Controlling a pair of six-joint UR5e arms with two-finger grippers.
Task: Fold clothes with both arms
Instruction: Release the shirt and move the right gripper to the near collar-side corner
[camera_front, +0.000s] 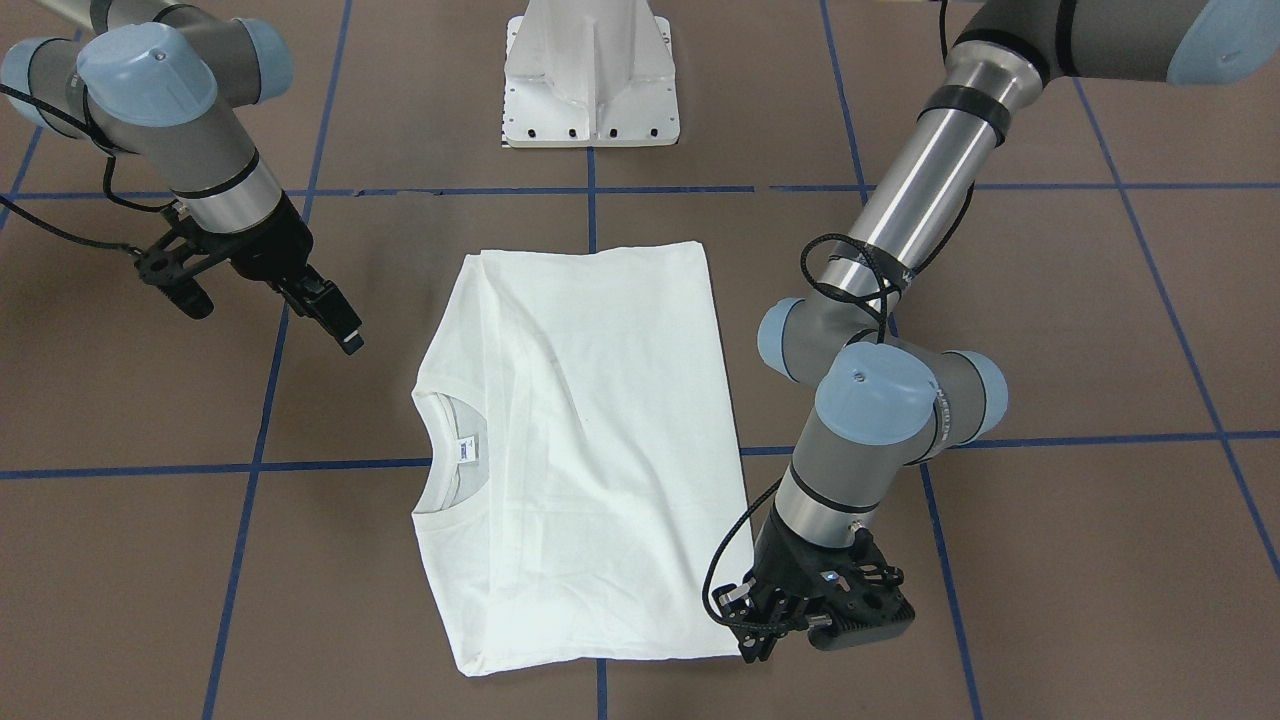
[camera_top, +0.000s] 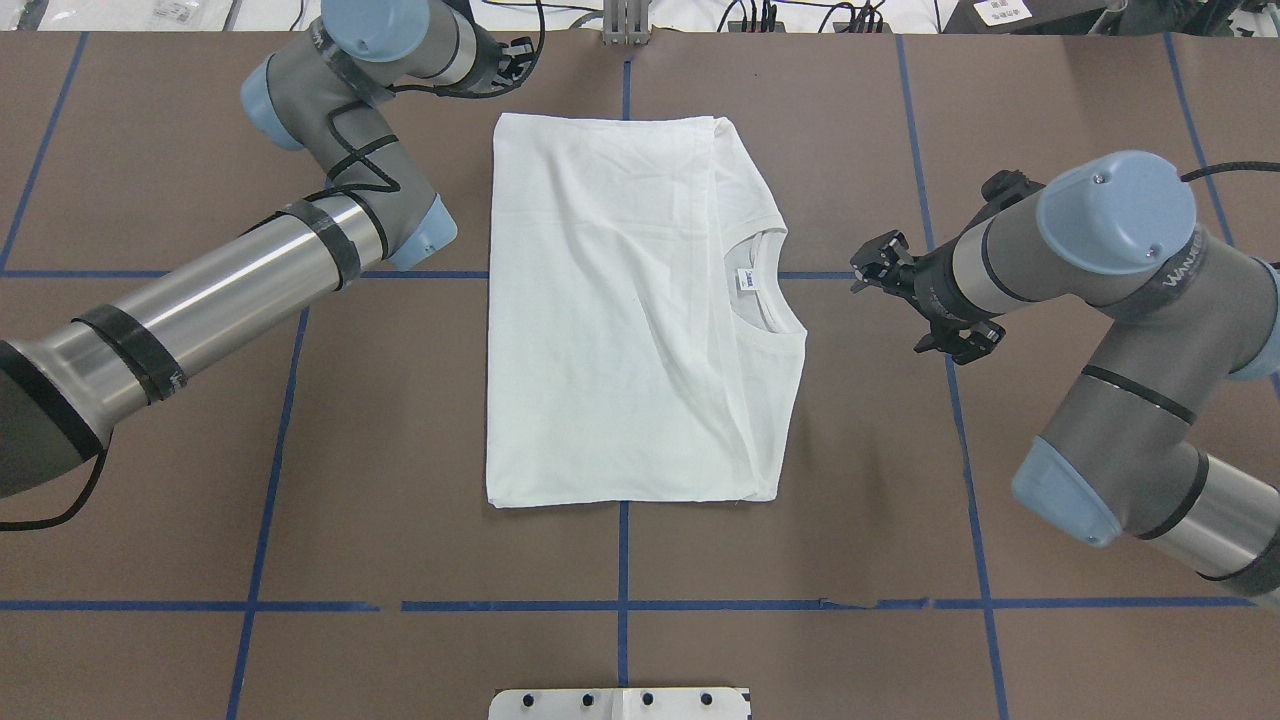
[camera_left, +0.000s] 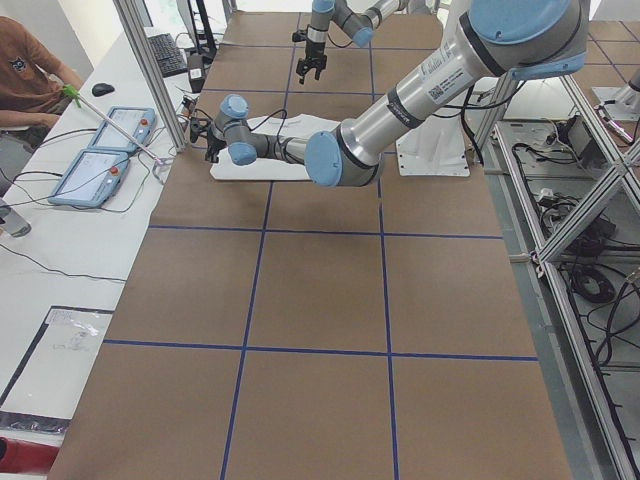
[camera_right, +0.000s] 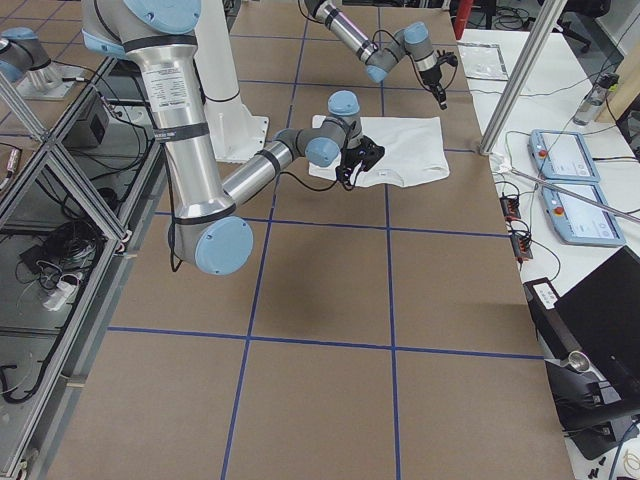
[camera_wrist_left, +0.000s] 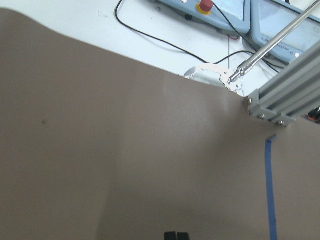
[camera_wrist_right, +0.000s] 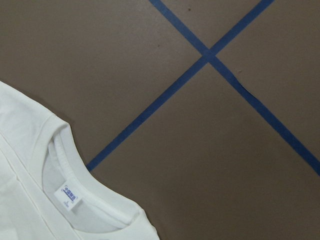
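Note:
The clothes are one white long-sleeved T-shirt (camera_front: 590, 450) lying flat, folded into a rectangle, with its collar and neck label (camera_top: 747, 282) turned to the robot's right. Printed text shows only on the label. My left gripper (camera_front: 762, 648) hangs over the table just off the shirt's far hem corner. In the left wrist view its fingertips (camera_wrist_left: 177, 235) meet with nothing between them. My right gripper (camera_front: 345, 335) hovers beside the collar, apart from the cloth, and looks open. The right wrist view shows the collar (camera_wrist_right: 85, 200) but no fingers.
The white pedestal base (camera_front: 590, 90) stands at the robot's side of the brown mat, which is crossed by blue tape lines (camera_top: 622, 605). Beyond the far edge are an aluminium frame post (camera_wrist_left: 285, 105), control pendants (camera_left: 100, 150) and a seated person (camera_left: 30, 70).

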